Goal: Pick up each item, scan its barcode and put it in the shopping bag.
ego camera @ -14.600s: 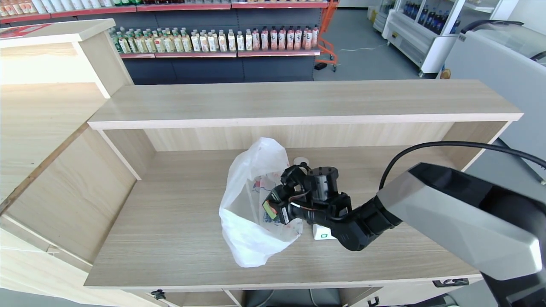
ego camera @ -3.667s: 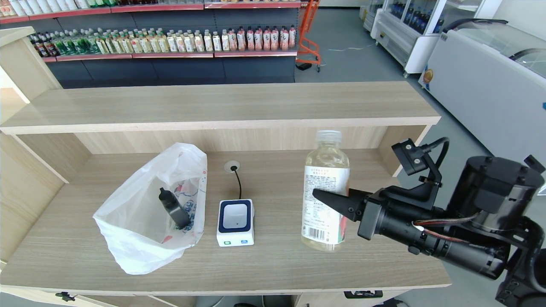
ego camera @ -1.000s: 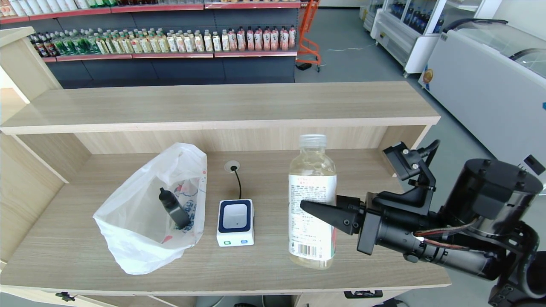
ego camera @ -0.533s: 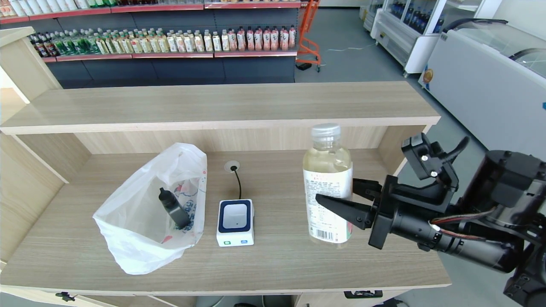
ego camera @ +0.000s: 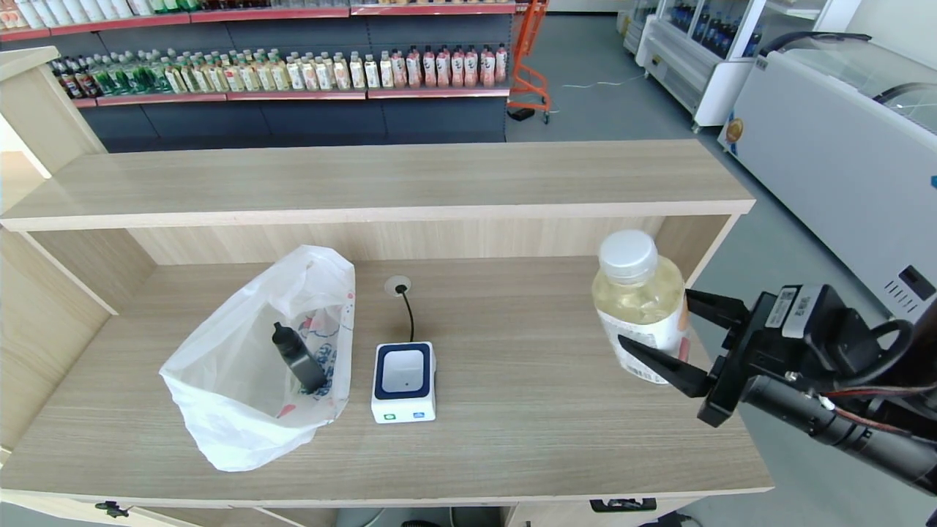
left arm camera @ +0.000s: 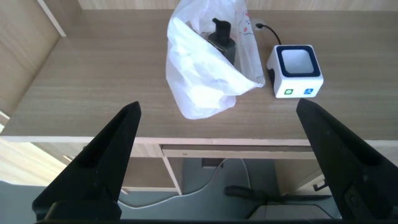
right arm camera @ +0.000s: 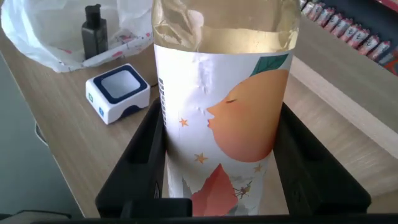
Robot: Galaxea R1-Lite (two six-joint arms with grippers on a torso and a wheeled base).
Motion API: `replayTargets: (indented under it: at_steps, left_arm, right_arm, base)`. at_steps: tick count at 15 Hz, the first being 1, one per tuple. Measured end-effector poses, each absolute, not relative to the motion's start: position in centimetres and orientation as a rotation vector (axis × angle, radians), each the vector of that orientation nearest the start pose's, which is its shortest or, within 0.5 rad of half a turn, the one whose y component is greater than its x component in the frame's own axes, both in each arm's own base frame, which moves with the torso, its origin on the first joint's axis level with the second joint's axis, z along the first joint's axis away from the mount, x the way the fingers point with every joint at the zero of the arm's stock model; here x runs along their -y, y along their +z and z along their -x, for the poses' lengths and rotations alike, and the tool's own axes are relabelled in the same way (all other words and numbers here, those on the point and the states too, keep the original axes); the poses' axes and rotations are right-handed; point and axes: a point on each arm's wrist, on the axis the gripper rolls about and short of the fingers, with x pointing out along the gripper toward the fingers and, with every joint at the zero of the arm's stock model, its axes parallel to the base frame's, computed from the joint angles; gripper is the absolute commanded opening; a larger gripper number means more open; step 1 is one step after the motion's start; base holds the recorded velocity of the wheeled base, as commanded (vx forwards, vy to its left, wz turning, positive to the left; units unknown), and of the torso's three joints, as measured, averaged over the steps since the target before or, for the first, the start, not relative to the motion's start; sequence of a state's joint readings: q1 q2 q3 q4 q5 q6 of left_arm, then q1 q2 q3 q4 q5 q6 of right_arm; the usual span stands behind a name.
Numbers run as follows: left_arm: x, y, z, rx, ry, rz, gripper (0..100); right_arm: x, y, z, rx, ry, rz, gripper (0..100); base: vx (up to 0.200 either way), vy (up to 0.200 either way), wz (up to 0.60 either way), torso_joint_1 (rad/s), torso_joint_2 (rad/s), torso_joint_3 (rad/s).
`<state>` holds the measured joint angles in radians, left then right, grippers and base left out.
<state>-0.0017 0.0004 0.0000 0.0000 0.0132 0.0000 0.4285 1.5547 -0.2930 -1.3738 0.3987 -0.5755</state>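
While the right tool [ego camera: 655, 316] pinches it at the labelled waist, one black finger on either side, the bottle [ego camera: 640, 304] stands close to upright over the right end of the desk [ego camera: 527, 446], white cap uppermost. It appears to be lifted clear of the wood, though the near finger hides its base. The body is a clear plastic cylinder with rounded shoulders, filled with pale yellow liquid. A glossy wrap-round label shows an orange cartoon face in the right wrist view [right arm camera: 224, 118]. Fine print faces the head camera, and a barcode can be made out there.

The scanner [ego camera: 403, 380] lies to the robot's left of the bottle, well apart from it, with bare desk between. It is a small white block with a dark-framed window facing upward, and its cable [ego camera: 407, 315] runs back to a grommet. The coming move turns on this offset. By judgement, the bottle must travel leftward and tip so that its coded side meets the window, its long axis leaving the vertical.

Farther left, just beside the scanner, slumps the shopping bag [ego camera: 241, 395]. It is thin, crinkled, translucent white film with its mouth gaping, and a dark pump dispenser [ego camera: 296, 359] leans inside. The left tool [left arm camera: 219, 109] hangs off the desk's front edge nearer the bag, fingers spread and empty.
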Motion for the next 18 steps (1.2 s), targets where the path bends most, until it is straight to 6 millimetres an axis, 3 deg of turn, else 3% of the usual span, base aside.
replayTargets:
  at_steps: [5, 9, 18]
  left_arm:
    - [0.0, 7.5, 2.3, 0.000, 0.012, 0.000, 100]
    - [0.0, 7.5, 2.3, 0.000, 0.011, 0.000, 100]
    - [0.0, 7.5, 2.3, 0.000, 0.012, 0.011, 100]
  right_arm:
    - [-10.2, 14.9, -21.0, 0.415, 0.738, 0.689, 0]
    - [-10.9, 15.1, -22.8, 0.449, 0.723, 0.718, 0]
    - [-11.1, 15.7, -23.4, 0.456, 0.718, 0.666, 0]
  base:
    - [0.000, 0.000, 0.00, 0.000, 0.00, 0.000]
    - [0.000, 0.000, 0.00, 0.000, 0.00, 0.000]
    - [0.000, 0.200, 0.00, 0.001, 0.00, 0.002]
